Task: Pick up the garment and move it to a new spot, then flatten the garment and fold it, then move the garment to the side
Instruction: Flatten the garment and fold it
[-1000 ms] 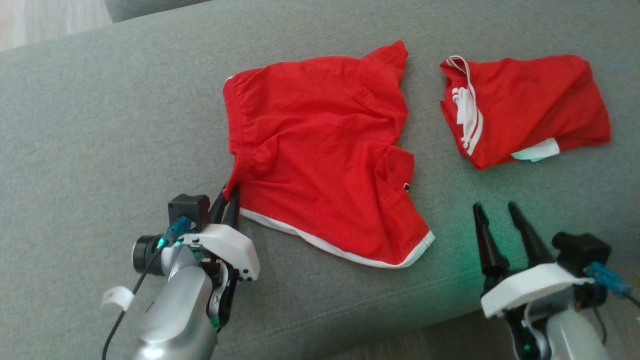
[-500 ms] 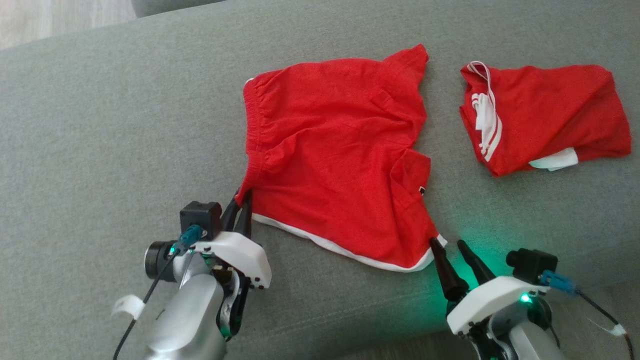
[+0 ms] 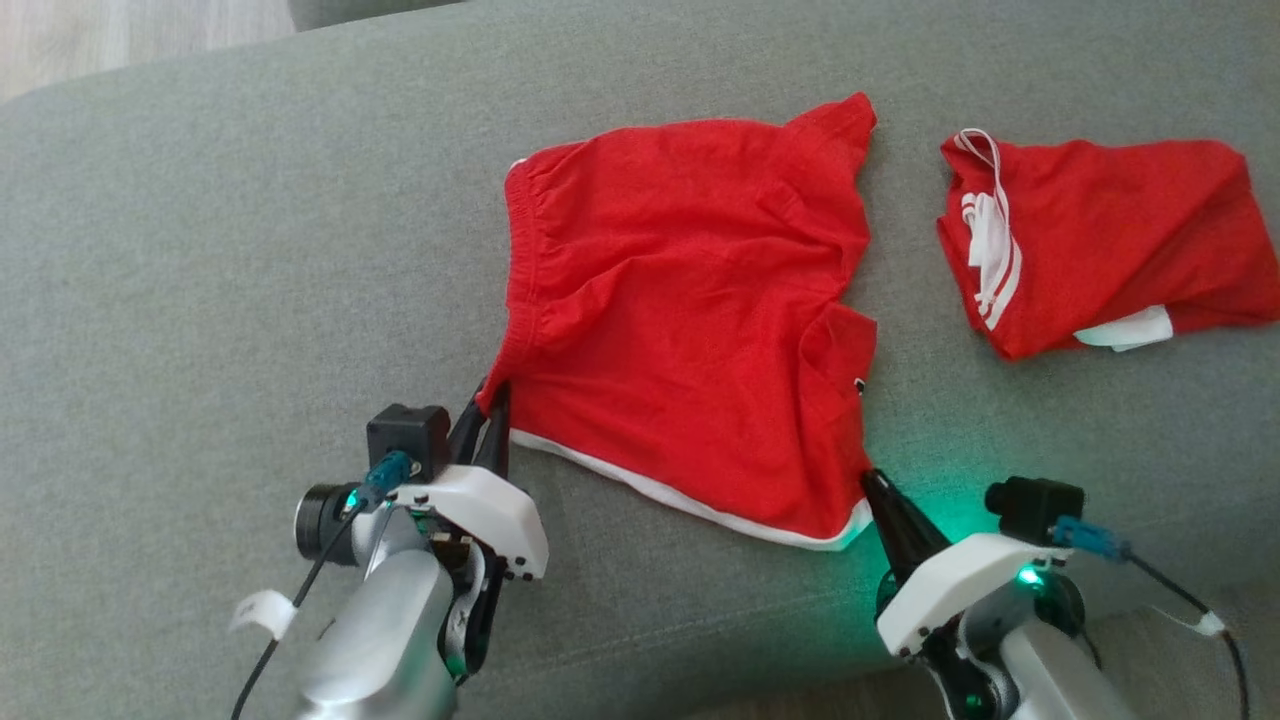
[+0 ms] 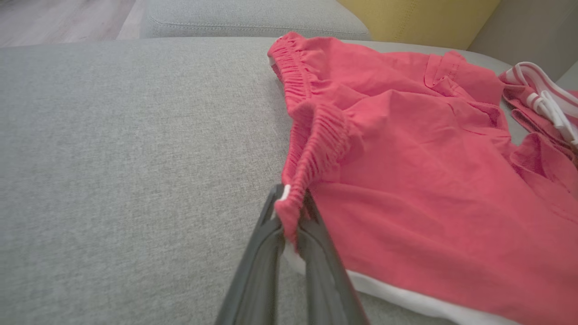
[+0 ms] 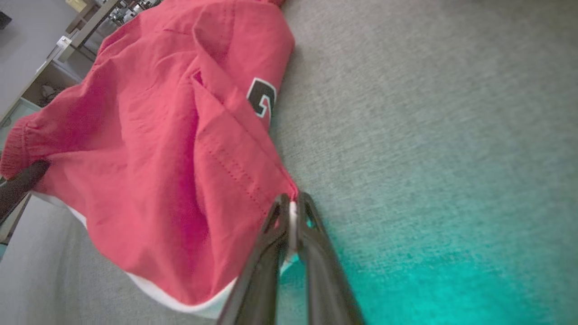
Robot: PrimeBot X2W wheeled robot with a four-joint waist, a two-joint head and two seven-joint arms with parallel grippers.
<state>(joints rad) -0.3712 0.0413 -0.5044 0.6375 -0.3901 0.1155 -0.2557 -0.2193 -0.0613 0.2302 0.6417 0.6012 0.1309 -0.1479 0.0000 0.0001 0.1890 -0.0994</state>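
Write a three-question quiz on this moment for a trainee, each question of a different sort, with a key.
1. True or false: the left gripper is shut on the near waistband corner of the spread red shorts.
2. Multiple choice: where does the right gripper hold the shorts? A) at the elastic waistband; B) at the near hem corner with the white trim; C) at the far leg's tip.
3. Fill in: the second red garment lies on the grey cushion, apart from the shorts, on the robot's ___ side.

Key: 1 true; 2 B; 3 right.
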